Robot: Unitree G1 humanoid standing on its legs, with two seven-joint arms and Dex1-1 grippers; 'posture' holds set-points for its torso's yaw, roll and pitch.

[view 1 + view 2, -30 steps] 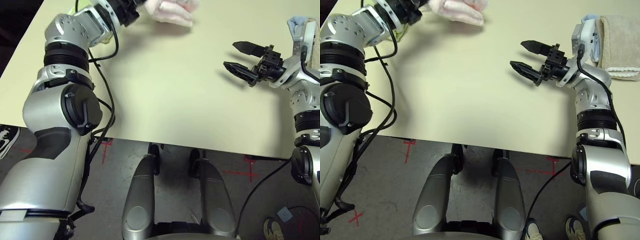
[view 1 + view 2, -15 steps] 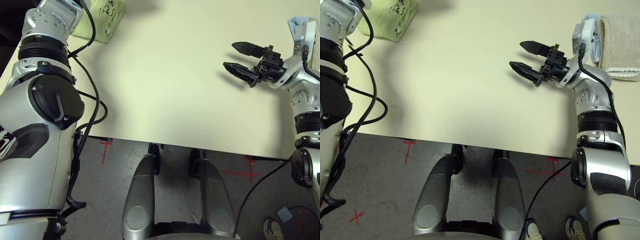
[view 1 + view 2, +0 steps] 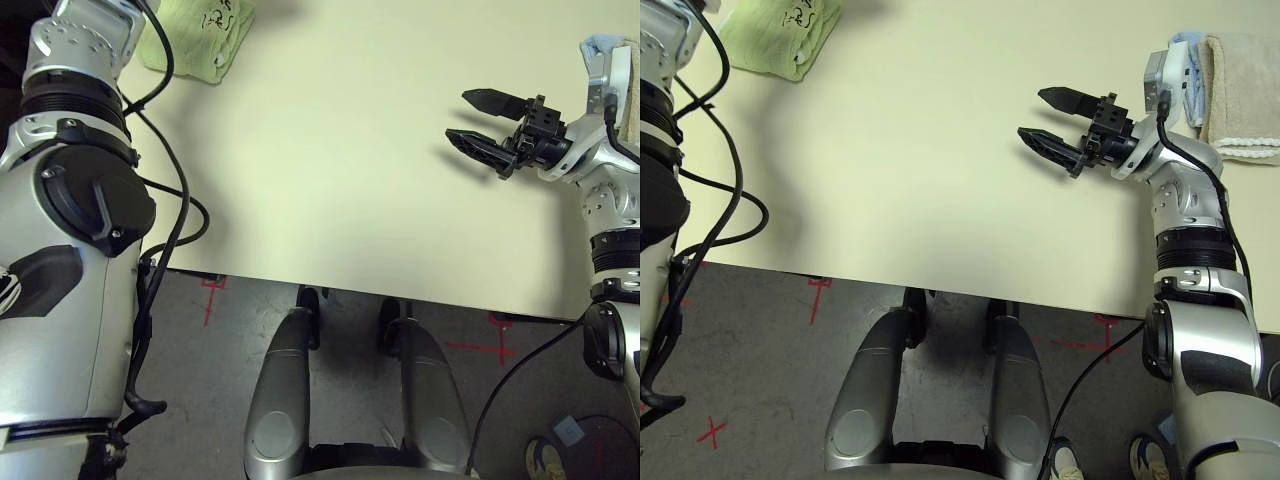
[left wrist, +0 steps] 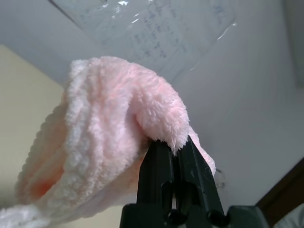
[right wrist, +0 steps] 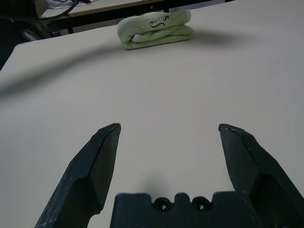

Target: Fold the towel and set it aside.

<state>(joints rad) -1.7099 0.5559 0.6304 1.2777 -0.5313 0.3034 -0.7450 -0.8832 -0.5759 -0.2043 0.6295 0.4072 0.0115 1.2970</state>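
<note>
- Pink terry towel (image 4: 109, 142), bunched in folds, is pinched between the left gripper (image 4: 174, 156) fingers and held off the cream table (image 3: 330, 150).
- Right gripper (image 3: 480, 122) at 3 o'clock: fingers spread, holding nothing.
- Risk: a narrow pinch on thick pile may slip, letting the folds fall open.
- Folded light green towel (image 3: 780, 35) at 11 o'clock.

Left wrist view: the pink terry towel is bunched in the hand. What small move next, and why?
Probably carry the left hand further left, away from the folded light green towel. It is shut on the bunched pale pink terry towel, held off the cream table.
</note>
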